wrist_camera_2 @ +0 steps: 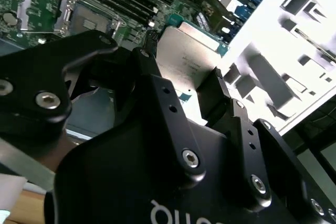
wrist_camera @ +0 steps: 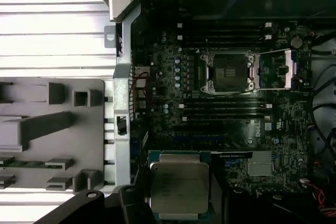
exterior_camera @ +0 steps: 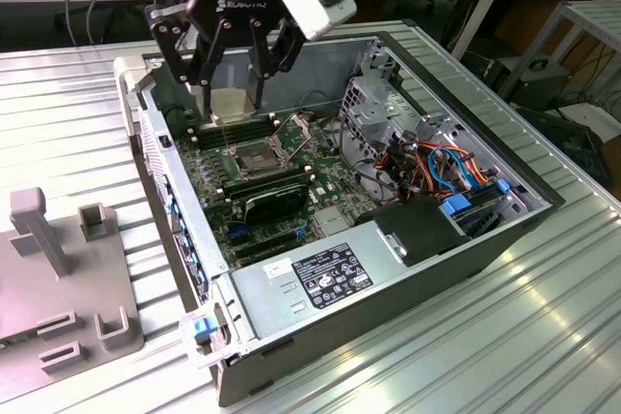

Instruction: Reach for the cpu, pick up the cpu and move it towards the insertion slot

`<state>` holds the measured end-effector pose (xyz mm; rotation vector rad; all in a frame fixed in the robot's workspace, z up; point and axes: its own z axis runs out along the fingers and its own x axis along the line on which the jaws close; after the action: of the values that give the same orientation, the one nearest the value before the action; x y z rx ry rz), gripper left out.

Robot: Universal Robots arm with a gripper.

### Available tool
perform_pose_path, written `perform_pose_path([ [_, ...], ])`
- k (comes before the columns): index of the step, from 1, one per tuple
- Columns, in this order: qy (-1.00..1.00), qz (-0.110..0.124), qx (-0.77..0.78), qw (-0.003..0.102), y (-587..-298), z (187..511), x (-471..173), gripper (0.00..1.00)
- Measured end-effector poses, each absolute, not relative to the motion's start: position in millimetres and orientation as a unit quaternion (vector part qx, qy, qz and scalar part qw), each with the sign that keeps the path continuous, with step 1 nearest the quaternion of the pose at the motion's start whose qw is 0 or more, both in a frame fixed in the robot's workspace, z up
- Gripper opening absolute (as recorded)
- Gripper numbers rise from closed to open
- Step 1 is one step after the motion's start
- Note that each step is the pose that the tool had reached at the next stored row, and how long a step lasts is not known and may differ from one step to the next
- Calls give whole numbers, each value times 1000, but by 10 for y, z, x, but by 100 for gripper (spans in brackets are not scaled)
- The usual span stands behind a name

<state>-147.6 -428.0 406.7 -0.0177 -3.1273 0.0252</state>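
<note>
Your pincer (exterior_camera: 233, 79) clamped on cpu (exterior_camera: 231, 104), fingers pressing its two opposite edges. Cpu held flat, in air, above motherboard (exterior_camera: 291, 210) inside open computer case (exterior_camera: 388, 278), over memory slots. Insertion slot (exterior_camera: 254, 159) below it, toward exterior view's right, apart from cpu, not touching. Slot frame open, dark centre exposed in first wrist view (wrist_camera: 229, 72). Cpu's pale metal top seen in both wrist views (wrist_camera: 178, 187) (wrist_camera_2: 189, 59). Case sits on ribbed metal surface (exterior_camera: 543, 336). Grey fixture block (exterior_camera: 58, 278) on surface at exterior view's left.
</note>
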Motion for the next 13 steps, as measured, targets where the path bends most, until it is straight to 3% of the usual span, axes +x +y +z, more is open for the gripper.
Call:
perform_pose_path([
  [13,-1000,8,-6,10,-4033,4009,-691,55],
])
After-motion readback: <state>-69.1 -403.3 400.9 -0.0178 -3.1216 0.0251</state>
